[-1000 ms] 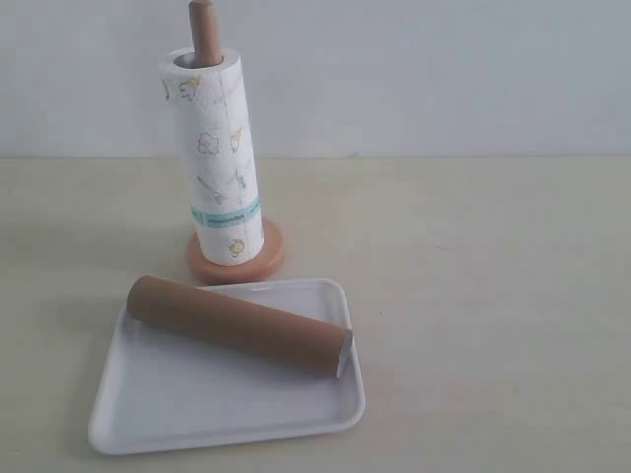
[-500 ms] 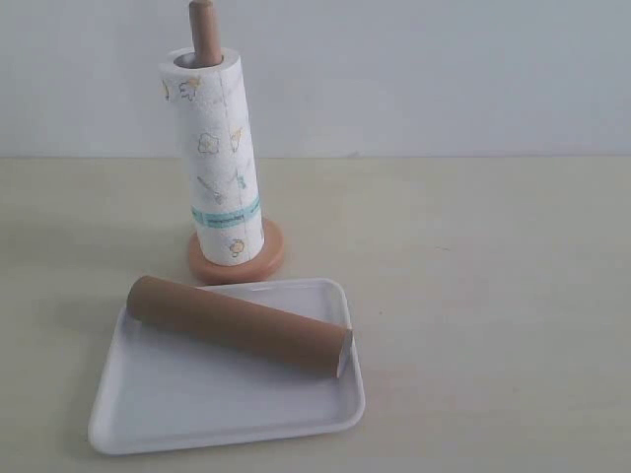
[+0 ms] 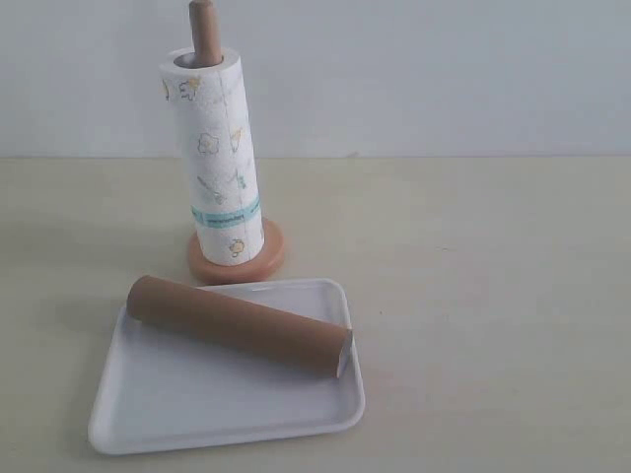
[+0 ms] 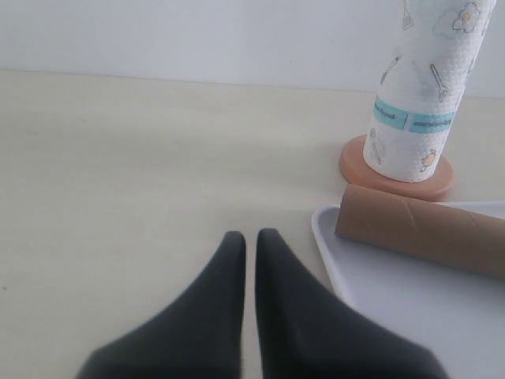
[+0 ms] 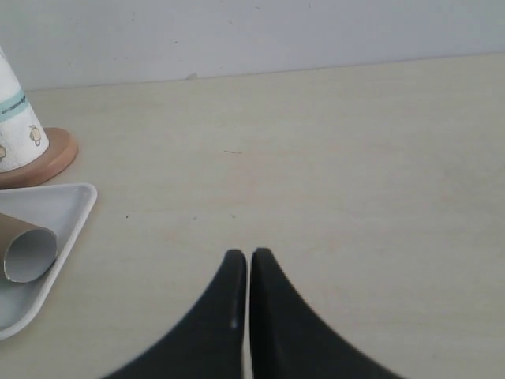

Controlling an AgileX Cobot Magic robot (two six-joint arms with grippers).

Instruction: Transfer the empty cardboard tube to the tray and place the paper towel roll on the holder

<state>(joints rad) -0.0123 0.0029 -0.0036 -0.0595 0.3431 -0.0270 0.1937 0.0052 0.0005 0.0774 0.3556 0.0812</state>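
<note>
tube: empty cardboard tube (image 3: 240,326) lies slantwise across the tray (image 3: 197,419), lower left of the exterior view | roll: paper towel roll (image 3: 219,158) upright on the holder (image 3: 202,25), upper left, just behind the tray | left hand (image 4: 250,237): fingers pressed together, empty, over the tabletop (image 3: 493,296) | right hand (image 5: 248,254): pressed together, empty

**A bare robot test set-up dressed with kitchen props**

The place looks like a robotics lab bench, not a lived-in kitchen. A smooth, pale beige desk (image 3: 493,296) runs back to a blank off-white wall (image 3: 444,69). The things on it are tidy household props. A white paper towel roll (image 3: 215,158) printed with yellow cartoons stands on an orange-tan wooden holder (image 3: 268,258). A plain brown cardboard tube (image 3: 237,327) lies in a glossy white rectangular tray (image 3: 197,419). The black tapered left gripper (image 4: 249,237) and right gripper (image 5: 248,254) show in the wrist views above the desk.
</note>
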